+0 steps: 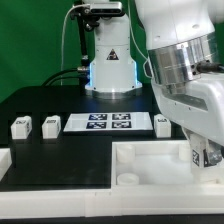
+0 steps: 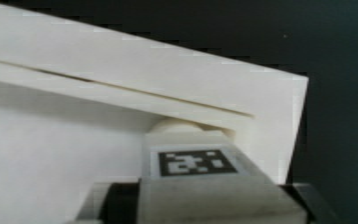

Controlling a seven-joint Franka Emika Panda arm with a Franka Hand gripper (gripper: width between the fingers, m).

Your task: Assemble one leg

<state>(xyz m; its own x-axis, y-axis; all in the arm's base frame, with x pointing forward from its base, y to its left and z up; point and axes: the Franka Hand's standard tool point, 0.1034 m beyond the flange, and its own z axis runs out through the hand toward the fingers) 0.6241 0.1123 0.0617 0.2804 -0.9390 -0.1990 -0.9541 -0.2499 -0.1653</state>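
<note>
The black bench (image 1: 60, 150) carried the large white tray-like plastic part with round sockets (image 1: 150, 165), and the pincer (image 1: 205, 158) stood over its end on the exterior view's right. It pinched a small white tagged plastic leg (image 2: 195, 155), long axis apparently upright, nose down in the tray's corner socket. The marker board (image 1: 107, 123) and three spare legs (image 1: 21, 127) lay well apart behind, blocking nothing.

White, rounded arm housing (image 1: 185, 40) with a ribbed silver-grey wrist band (image 1: 178, 62); pale base column (image 1: 108, 62) bearing a black triangular warning label and a blue glow.
</note>
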